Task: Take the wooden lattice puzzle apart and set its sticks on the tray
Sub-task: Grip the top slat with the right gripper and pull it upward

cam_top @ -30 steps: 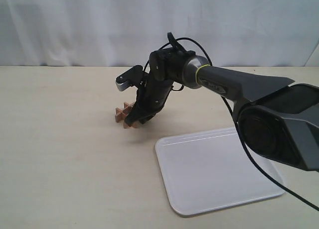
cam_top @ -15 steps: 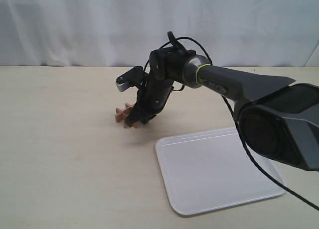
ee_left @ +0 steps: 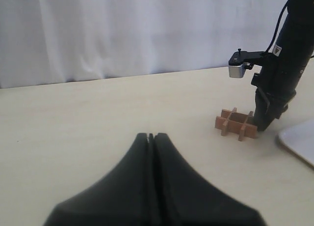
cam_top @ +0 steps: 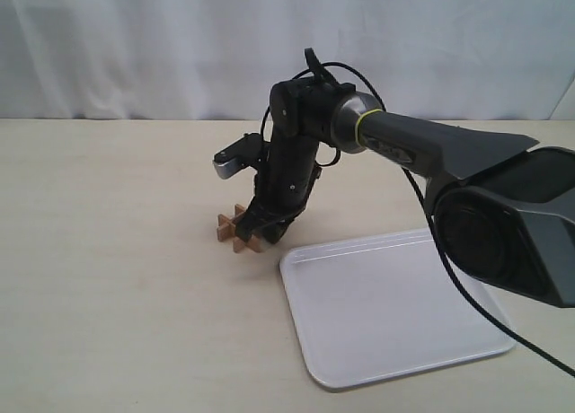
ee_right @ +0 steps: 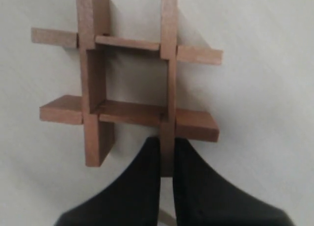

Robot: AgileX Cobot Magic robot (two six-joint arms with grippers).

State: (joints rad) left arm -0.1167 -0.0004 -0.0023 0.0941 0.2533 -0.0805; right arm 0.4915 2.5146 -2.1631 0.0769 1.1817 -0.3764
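Observation:
The wooden lattice puzzle (cam_top: 235, 228) is a small light-brown hash-shaped grid, whole, lying flat at table level just off the far left corner of the white tray (cam_top: 395, 310). My right gripper (cam_top: 268, 230) reaches down onto its tray-side edge. In the right wrist view the right gripper (ee_right: 168, 155) is shut on the end of one stick of the puzzle (ee_right: 127, 83). The left gripper (ee_left: 150, 136) is shut with nothing in it, high over the table, well away from the puzzle (ee_left: 236, 124). It does not show in the exterior view.
The tray holds nothing; its corner (ee_left: 299, 140) shows in the left wrist view. A white curtain hangs behind the beige table. The right arm (cam_top: 422, 153) stretches across from the right, with a black cable looping over the tray.
The right gripper has moved a little toward the tray, just above the table, and closed on the puzzle. The wrist now stands more upright.

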